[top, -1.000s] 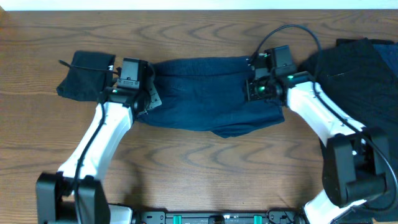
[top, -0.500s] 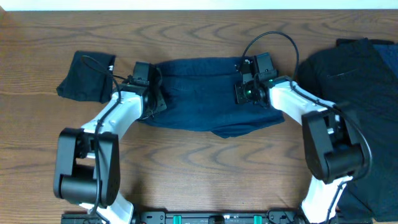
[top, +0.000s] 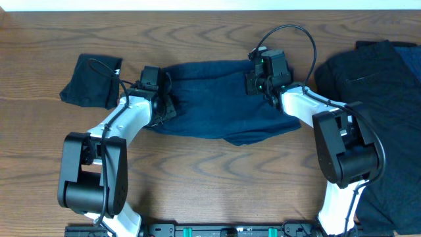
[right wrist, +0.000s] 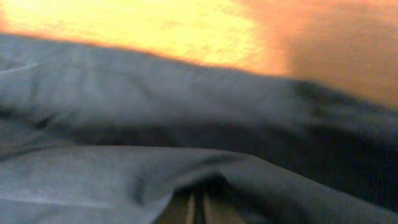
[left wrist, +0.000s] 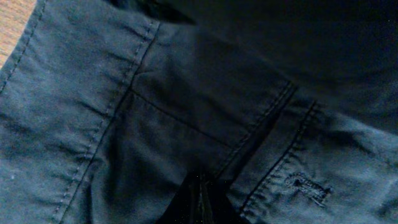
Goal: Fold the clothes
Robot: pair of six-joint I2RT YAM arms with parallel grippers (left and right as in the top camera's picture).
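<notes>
The navy blue garment (top: 217, 102) lies spread across the middle of the table. My left gripper (top: 163, 105) sits at its left edge, shut and empty, pressing on top of the navy cloth (left wrist: 155, 112), with dark fingertips (left wrist: 200, 202) pressed together. My right gripper (top: 258, 83) is at the garment's far right corner. Its fingers stand almost together under a raised fold of navy fabric (right wrist: 124, 99), and that view is blurred. A folded black garment (top: 89, 80) lies at the far left. More black clothes (top: 381, 85) are heaped at the right edge.
The wooden table (top: 210, 171) stretches bare in front of the navy garment. Both arms' bases (top: 230, 230) stand at the near edge. A black cable (top: 289, 33) loops above the right wrist.
My right gripper has moved left and toward the far edge, while the navy garment's right side has stayed in place. The left gripper came down a second ago and has held still since.
</notes>
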